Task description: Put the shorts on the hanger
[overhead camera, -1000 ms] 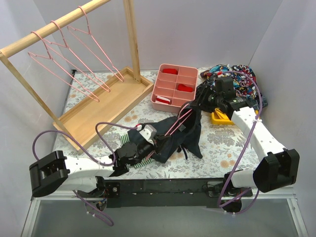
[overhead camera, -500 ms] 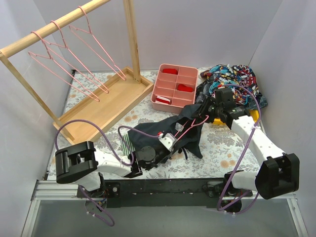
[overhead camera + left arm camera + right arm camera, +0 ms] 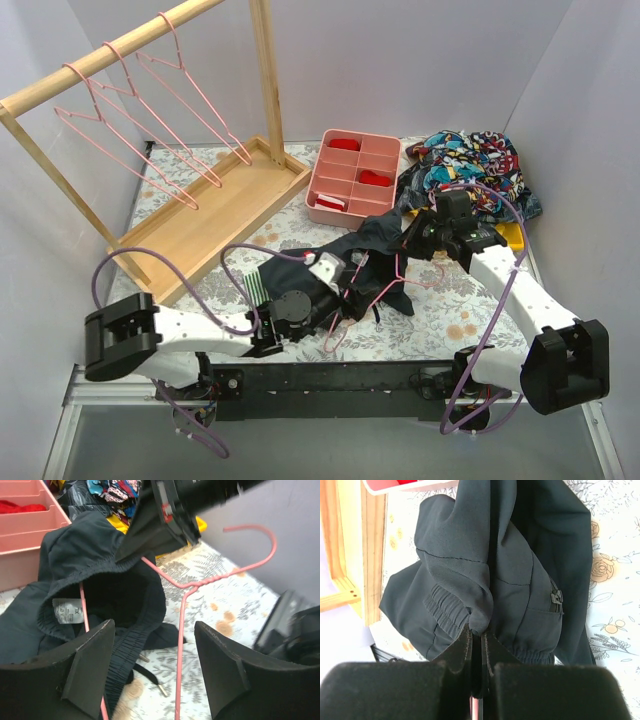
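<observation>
At the near edge of the bench (image 3: pixel 450 305), the left arm is stretched out low from the left side toward the middle. The left hand (image 3: pixel 154 630) is opened wide, and nothing is held in it. Thin wires of the hanger (image 3: pixel 200 583) are seen between its two fingers (image 3: pixel 90 675), but they are not pinched.

The right arm is reached in from the right side and bent toward the middle. The right hand (image 3: pixel 477 642) is shut tight on a fold of the shorts (image 3: pixel 85 545), and the cloth is lifted up a little there. It cannot be told if the hanger wire is pinched there too.

The shorts are found in the middle of the bench, between the two hands. One side of the hanger is pushed inside the waist hole, near a white tag (image 3: pixel 65 611). The hook is left outside the shorts.

A striped cloth (image 3: pixel 258 285) is seen just left of the left hand.

Farther back, a pink tray (image 3: pixel 330 216) is split into small boxes. Red things (image 3: pixel 374 179) are kept in some of them.

At the far right, a pile of colourful clothes (image 3: pixel 470 165) is laid, with a yellow thing (image 3: pixel 512 232) beside it.

At the far left, three other pink hangers (image 3: pixel 150 110) are hung on a wooden rack (image 3: pixel 215 205).
</observation>
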{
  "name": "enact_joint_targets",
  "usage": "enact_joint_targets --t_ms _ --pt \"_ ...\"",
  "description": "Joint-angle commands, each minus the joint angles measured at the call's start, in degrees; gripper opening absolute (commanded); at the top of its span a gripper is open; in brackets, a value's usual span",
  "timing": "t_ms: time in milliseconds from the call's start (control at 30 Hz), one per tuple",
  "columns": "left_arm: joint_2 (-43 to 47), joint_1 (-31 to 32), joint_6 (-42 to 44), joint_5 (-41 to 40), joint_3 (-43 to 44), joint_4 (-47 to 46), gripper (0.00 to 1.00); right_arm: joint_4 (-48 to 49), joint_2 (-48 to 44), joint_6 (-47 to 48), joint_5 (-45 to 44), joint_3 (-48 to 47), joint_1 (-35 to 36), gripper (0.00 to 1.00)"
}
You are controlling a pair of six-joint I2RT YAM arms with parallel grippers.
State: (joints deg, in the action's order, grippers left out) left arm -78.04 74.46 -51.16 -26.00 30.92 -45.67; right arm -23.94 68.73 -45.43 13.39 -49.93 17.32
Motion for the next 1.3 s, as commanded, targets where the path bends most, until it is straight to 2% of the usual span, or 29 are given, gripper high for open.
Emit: enact_joint_targets --t_ms 0,33,67,100,167,267,433,633,867,933,967,1000,1067,1100,1133,1200,1267 --pt "11.31 -0.62 -16.05 -6.24 -0.33 19.94 0.66 0.4 -1.76 1.57 2.08 -1.83 0.17 0.01" --pt "12.55 -1.06 -23.3 -8.52 0.1 24.18 0.66 -1.61 -1.93 2.01 1.73 -2.36 0.17 0.01" --pt "13.43 -2.46 -26.07 -7.41 0.54 28.23 0.63 -2.15 -2.63 2.71 1.38 -3.41 0.17 0.01" --pt "14.22 -5.61 -28.88 -5.31 1.07 35.75 0.61 -2.51 -3.07 3.06 0.94 -3.59 0.17 0.01" --pt "13.88 -7.91 -32.5 0.58 3.0 41.16 0.57 -3.91 -4.39 3.68 1.03 -4.81 0.17 0.01" --pt "11.78 -8.89 -31.64 6.37 5.46 46.97 0.55 -7.59 -5.62 5.61 -1.34 -6.23 0.17 0.01" --pt "6.59 -8.63 -31.46 11.32 9.95 55.51 0.51 -9.63 -8.17 7.63 -4.68 -6.06 0.17 0.01" --pt "0.97 -5.73 -29.97 7.99 15.48 62.98 0.62 -10.77 -9.75 8.34 -7.41 -5.44 0.26 0.01" --pt "-7.29 -4.06 -30.05 2.01 19.53 66.76 0.64 -9.37 -9.58 6.41 -8.11 -5.7 0.26 0.01" --pt "-8.88 -4.06 -30.58 -0.87 20.41 67.64 0.58 -8.58 -9.58 5.71 -8.03 -5.61 0.17 0.01" --pt "-9.23 -4.06 -30.67 -1.68 20.76 67.99 0.49 -8.31 -9.49 5.27 -8.03 -5.53 0.26 0.01" --pt "-9.41 -4.06 -30.5 -2.03 20.94 68.26 0.45 -8.14 -9.49 4.13 -8.11 -5.53 0.26 0.01" --pt "-9.32 -4.06 -30.15 -2.91 21.81 68.61 0.3 -8.31 -9.14 2.72 -9.33 -5.79 0.26 0.01" --pt "-8.98 -4.06 -30.14 -2.92 22.08 69.22 0.16 -8.83 -8.88 1.58 -9.87 -6.23 0.26 0.01" --pt "-8.19 -4.06 -30.14 -3.09 22.34 69.66 0.1 -9.53 -8.35 1.22 -10.31 -6.84 0.26 0.01" --pt "-6.61 -4.14 -30.49 -3.27 22.08 70.97 0.0 -11.91 -6.95 0.52 -11.89 -8.68 0.17 0.01" --pt "-3.62 -4.14 -30.58 -2.92 21.56 71.86 0.0 -12.96 -5.89 -0.62 -13.02 -9.74 0.26 0.01"
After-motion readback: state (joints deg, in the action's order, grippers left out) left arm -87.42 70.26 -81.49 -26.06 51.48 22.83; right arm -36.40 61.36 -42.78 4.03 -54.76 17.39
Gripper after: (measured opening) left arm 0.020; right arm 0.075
